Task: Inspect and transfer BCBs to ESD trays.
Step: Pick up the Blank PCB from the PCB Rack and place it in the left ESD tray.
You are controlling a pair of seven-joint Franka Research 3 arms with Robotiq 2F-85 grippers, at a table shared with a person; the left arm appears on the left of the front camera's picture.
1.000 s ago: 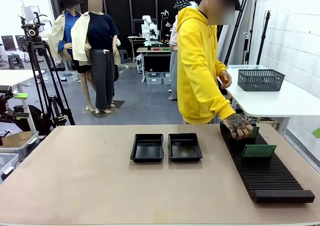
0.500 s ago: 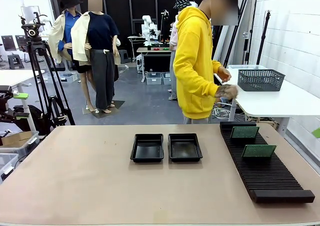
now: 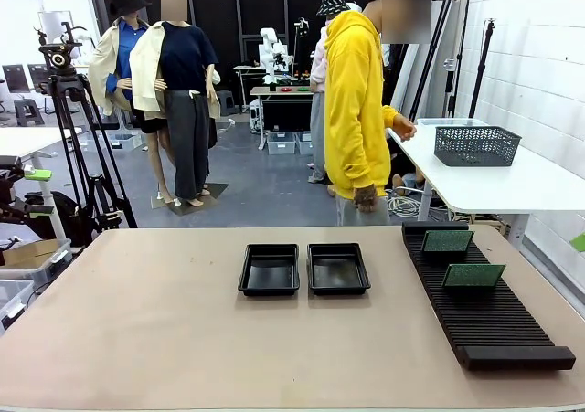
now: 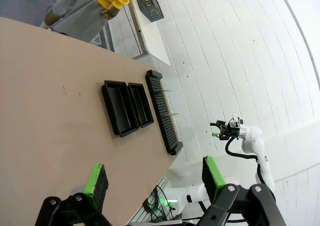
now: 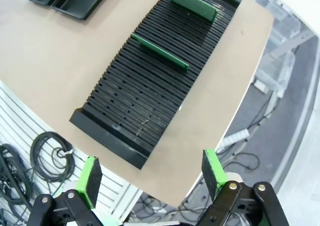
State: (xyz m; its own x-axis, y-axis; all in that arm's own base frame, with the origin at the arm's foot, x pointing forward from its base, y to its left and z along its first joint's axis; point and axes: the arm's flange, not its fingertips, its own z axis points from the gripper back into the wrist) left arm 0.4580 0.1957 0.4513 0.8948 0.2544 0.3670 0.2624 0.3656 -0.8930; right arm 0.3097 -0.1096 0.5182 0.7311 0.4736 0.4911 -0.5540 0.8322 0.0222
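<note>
The 2 BCBs [image 3: 447, 241] stand in the slotted rack [image 3: 498, 325]; the 2 ESD trays [image 3: 270, 269] appear empty. All transfer remains. The left gripper [image 4: 154, 175] and right gripper [image 5: 151, 171] have their jaws apart, holding nothing.

The person [image 3: 355, 110] has released the far BCB [image 3: 447, 241] and turned away.

I have the front camera fixed at the near edge of the worktop [image 3: 137, 339], facing straight across toward the person [image 3: 355, 110] at 12 o'clock, at middle range. The left wrist camera rides high and far off, rolled sideways, looking past the left tool [image 4: 152, 171], with the slotted rack [image 4: 164, 113] toward 1 o'clock. The right wrist camera looks steeply down from nearer, over the right tool [image 5: 150, 168], with the rack at 12 o'clock. All three views share the rack and the ESD trays [image 3: 271, 271].
</note>
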